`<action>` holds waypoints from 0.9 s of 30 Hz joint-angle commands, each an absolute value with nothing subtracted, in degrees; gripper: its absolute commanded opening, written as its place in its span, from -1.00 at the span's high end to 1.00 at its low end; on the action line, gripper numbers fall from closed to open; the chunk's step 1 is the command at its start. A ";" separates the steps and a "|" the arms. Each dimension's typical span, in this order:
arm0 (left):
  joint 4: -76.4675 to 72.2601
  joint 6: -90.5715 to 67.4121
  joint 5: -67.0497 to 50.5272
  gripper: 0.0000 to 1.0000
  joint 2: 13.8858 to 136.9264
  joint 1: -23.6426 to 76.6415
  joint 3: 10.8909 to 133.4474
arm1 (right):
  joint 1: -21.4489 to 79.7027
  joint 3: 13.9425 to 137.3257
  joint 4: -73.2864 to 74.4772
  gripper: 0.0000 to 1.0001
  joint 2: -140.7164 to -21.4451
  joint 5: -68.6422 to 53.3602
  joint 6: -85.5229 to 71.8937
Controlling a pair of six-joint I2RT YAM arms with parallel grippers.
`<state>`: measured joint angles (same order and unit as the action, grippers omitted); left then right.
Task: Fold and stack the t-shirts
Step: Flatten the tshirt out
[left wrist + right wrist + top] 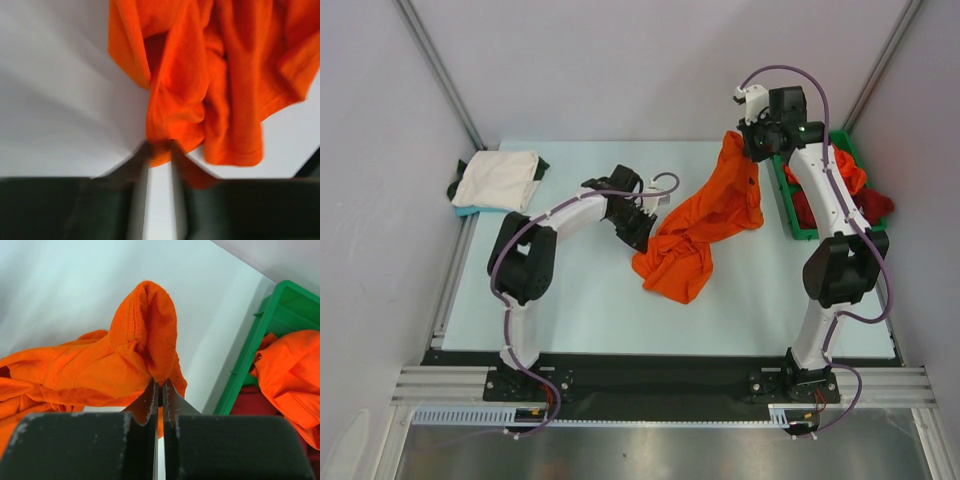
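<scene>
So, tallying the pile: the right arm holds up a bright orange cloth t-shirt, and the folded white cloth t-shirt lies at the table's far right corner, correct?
No: the folded white cloth t-shirt lies at the far left corner, per the top external view. The bright orange cloth t-shirt part is right.

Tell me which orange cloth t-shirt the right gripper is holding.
The crumpled orange t-shirt mid-table; the other orange shirt lies in the green plastic bin.

Left gripper [160, 147] blurred (grip unclear), orange shirt [200, 75] cropped at top, dark red shirt [247, 402] mostly covered
</scene>
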<state>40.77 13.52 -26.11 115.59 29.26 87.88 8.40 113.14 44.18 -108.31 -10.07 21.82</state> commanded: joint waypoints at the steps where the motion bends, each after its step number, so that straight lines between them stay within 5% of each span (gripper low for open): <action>1: 42.27 15.20 -31.56 0.85 116.54 29.53 92.63 | 8.00 115.13 41.31 1.00 -108.37 -10.64 20.57; 2: 42.45 15.29 -30.51 0.99 116.37 29.44 93.25 | 8.00 115.57 41.31 1.00 -108.63 -10.55 20.57; 9: 42.37 21.08 -14.53 0.99 107.68 23.92 98.87 | 7.91 120.92 41.22 1.00 -108.55 -9.32 20.30; 16: 36.38 27.33 -14.51 0.99 86.24 22.31 90.36 | 7.38 124.63 40.95 1.00 -102.84 -13.35 17.14; 27: 49.74 28.39 -15.65 0.99 67.52 24.78 69.53 | 9.58 102.06 45.17 1.00 -84.66 -16.42 18.90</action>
